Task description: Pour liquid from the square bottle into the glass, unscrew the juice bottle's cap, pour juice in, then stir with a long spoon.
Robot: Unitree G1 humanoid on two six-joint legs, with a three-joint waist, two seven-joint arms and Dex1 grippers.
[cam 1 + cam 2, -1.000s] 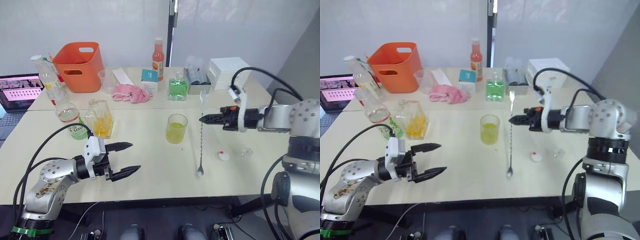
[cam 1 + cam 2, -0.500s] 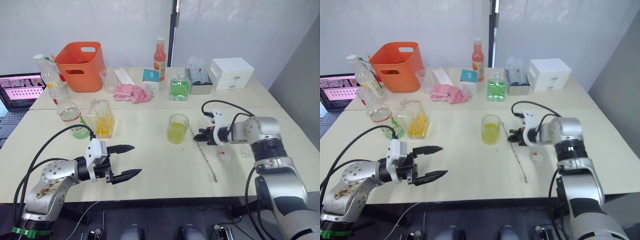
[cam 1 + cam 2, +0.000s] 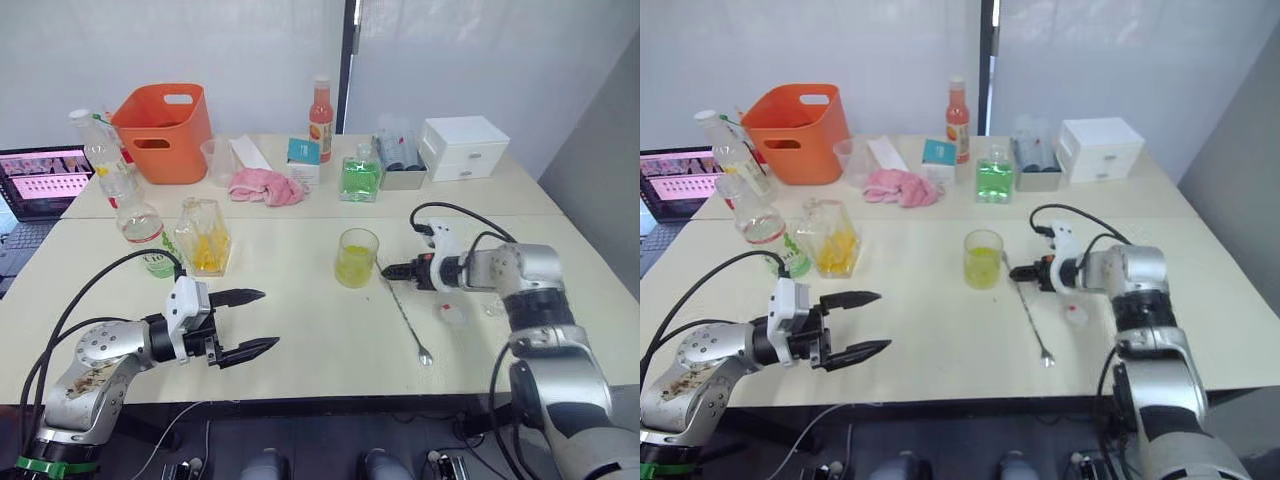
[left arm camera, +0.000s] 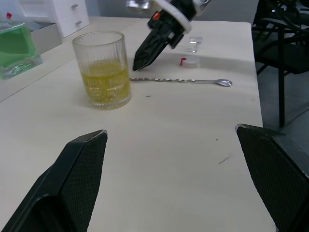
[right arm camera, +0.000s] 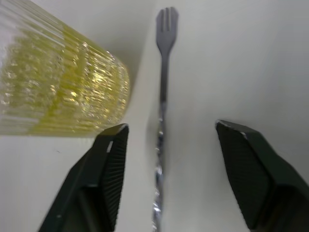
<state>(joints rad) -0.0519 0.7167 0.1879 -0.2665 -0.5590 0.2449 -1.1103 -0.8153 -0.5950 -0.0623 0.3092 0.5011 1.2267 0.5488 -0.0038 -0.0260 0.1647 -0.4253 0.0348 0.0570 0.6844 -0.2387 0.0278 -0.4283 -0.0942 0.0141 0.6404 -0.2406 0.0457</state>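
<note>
The right gripper [image 5: 166, 183], its fingers spread and astride the long spoon [image 3: 404, 312] lying flat just right of the half-full glass [image 3: 354, 257], has just let go of the thin handle; the left gripper [image 3: 248, 322] waits spread nearer the table's front edge.

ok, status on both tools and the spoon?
Right tool open, straddling long spoon, which lies flat on table beside glass. Left tool open, empty, hovering. Nothing blocking.

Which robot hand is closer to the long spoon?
The right hand. Its open fingers straddle the spoon lying on the table beside the glass. The left hand, also open, hovers far off, well left of the glass.
</note>
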